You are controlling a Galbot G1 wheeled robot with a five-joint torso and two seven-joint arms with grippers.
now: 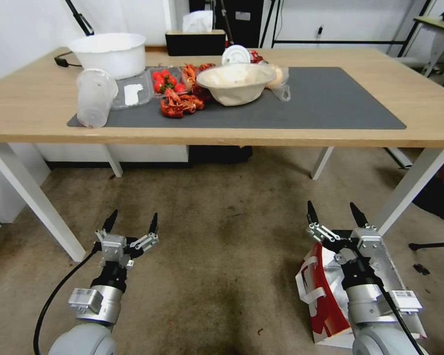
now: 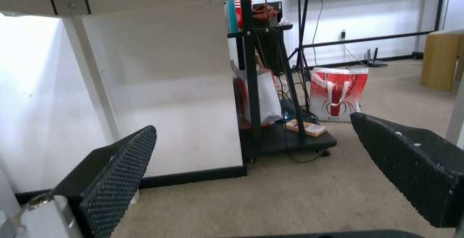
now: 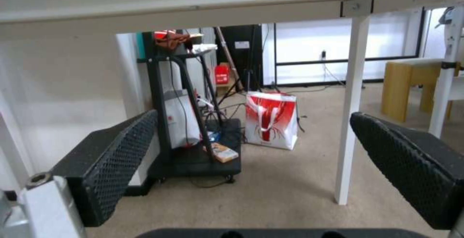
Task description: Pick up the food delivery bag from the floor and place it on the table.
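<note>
The food delivery bag (image 1: 324,295) lies on the floor (image 1: 222,231) at my lower right, red and white with white strap handles and silver foil showing at its open top. My right gripper (image 1: 332,207) hangs open just above and beyond it, and the right arm covers part of the foil. The left gripper (image 1: 134,217) is open over bare floor to the left, holding nothing. Ahead stands the table (image 1: 34,106), light wood on white legs, with a dark grey mat (image 1: 330,103). Both wrist views look under the tabletop between open fingers (image 2: 121,172) (image 3: 121,158).
The mat's left half holds a clear cup (image 1: 94,97), a paper bowl (image 1: 236,81), strawberries and red crayfish. White table legs (image 1: 409,187) stand near the bag. Beyond the table are a black cart (image 3: 193,158) and another red-and-white bag (image 3: 269,124).
</note>
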